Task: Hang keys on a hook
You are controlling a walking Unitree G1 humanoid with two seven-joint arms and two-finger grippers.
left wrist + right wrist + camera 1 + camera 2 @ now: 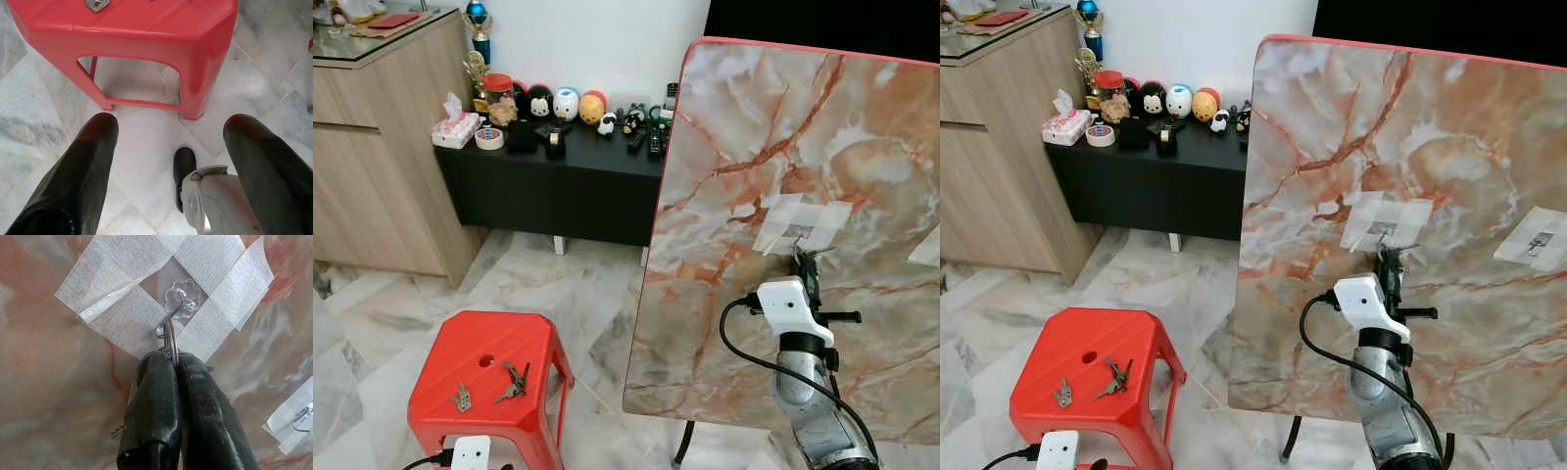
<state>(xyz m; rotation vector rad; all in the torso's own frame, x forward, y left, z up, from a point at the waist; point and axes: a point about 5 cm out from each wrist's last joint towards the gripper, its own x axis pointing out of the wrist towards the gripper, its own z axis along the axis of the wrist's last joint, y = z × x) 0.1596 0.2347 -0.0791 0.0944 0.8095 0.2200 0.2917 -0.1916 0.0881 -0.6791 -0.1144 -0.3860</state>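
Observation:
My right gripper (172, 361) is shut on a metal key ring (171, 335), held up against the upright marble board (744, 147). The ring's top touches the wire of a clear flower-shaped hook (182, 301) fixed under white tape (800, 223); I cannot tell whether it is over the hook. A key hangs below the fingers. Two more key bunches (513, 384) (462, 397) lie on the red stool (489, 352). My left gripper (166, 129) hangs open, low beside the stool, holding nothing.
A second taped hook (1540, 238) sits further right on the board. A black sideboard (558, 186) with toys and tape rolls stands behind, beside a wooden cabinet (372, 147). The marble floor (578, 294) lies open between stool and board.

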